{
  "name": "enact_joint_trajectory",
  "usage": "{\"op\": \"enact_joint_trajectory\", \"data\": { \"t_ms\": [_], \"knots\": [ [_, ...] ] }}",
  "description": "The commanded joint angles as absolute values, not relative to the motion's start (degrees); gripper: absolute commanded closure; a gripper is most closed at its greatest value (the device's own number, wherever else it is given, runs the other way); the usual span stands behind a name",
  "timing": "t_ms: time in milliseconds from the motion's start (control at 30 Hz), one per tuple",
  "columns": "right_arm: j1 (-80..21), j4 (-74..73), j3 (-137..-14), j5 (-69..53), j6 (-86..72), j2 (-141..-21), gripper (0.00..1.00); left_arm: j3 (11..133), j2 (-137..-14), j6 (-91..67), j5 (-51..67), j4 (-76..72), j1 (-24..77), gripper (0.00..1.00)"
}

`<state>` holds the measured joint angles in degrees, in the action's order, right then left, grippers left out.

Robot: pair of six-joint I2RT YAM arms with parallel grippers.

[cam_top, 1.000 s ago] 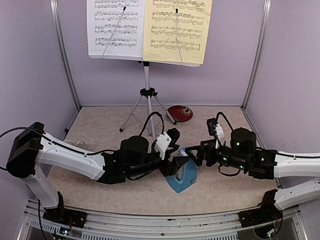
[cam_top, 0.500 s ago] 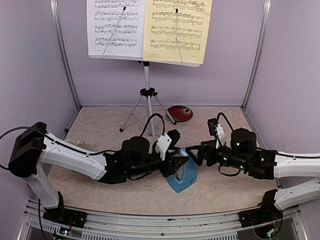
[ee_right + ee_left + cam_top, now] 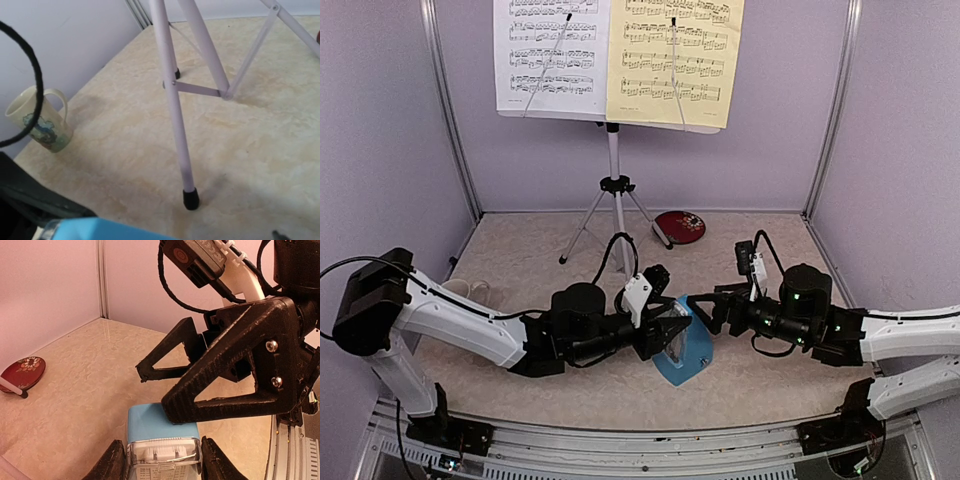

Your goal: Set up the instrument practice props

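The music stand [image 3: 613, 160] stands on its tripod at the back, holding a white sheet [image 3: 552, 55] and a yellow sheet [image 3: 675, 60]. The blue metronome [image 3: 688, 355] with its clear cover [image 3: 162, 452] is at the front centre of the table. My left gripper [image 3: 670, 335] is shut on it, one finger [image 3: 112, 462] pressed to each side of the cover. My right gripper [image 3: 703, 308] reaches in from the right and is open. One of its fingertips [image 3: 172, 415] rests on the metronome's blue end [image 3: 147, 422]. In the right wrist view only a blue edge [image 3: 100, 230] shows.
A red round plate [image 3: 680, 227] lies behind, right of the tripod. A patterned mug [image 3: 42, 122] stands at the left wall, behind my left arm. A tripod leg [image 3: 175, 115] with a black foot comes down just beyond the metronome. Lilac walls enclose three sides.
My left gripper's fingers have closed in on the metronome's cover and the arm has dropped slightly. The right gripper has barely moved.
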<state>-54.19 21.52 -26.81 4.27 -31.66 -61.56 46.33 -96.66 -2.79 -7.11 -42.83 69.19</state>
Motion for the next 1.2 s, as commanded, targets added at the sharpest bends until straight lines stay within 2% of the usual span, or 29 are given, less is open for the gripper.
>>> {"op": "enact_joint_trajectory", "data": {
  "t_ms": [0, 700, 1167],
  "knots": [
    [-52.7, 13.3, -22.8, 8.1, -31.0, -63.9, 0.06, 44.1, -95.6, -1.4, -8.2, -43.9, 69.9, 0.57],
    [-51.4, 16.6, -18.4, 6.4, -31.4, -65.1, 0.05, 38.5, -92.1, -0.3, -5.7, -51.1, 69.6, 0.57],
    [-51.2, 12.3, -28.4, 2.6, -28.7, -52.0, 0.01, 45.6, -98.8, 0.8, -6.1, -46.4, 69.9, 0.56]
  ]
}}
